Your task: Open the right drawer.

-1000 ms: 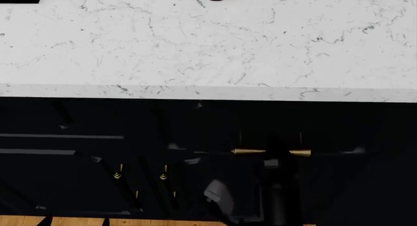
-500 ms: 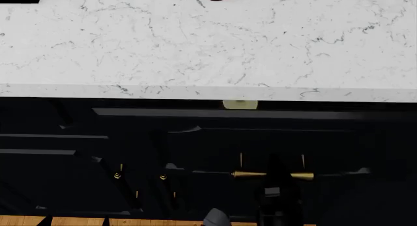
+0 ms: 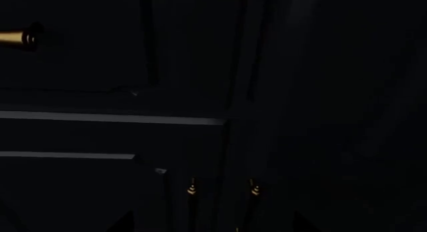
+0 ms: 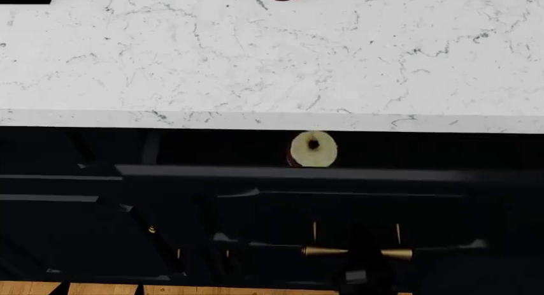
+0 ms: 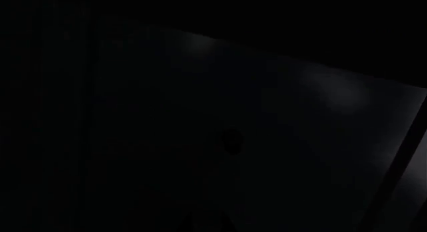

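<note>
Under white marble counter (image 4: 272, 59): black cabinetry, wood floor (image 4: 213, 288), seemingly.

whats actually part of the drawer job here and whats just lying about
Part of the job:
- right drawer, partly pulled out
- its brass bar handle
- right gripper, at the handle

Just there:
- marble countertop
- round cream item inside the drawer
- small brass knobs on the cabinet doors
</note>
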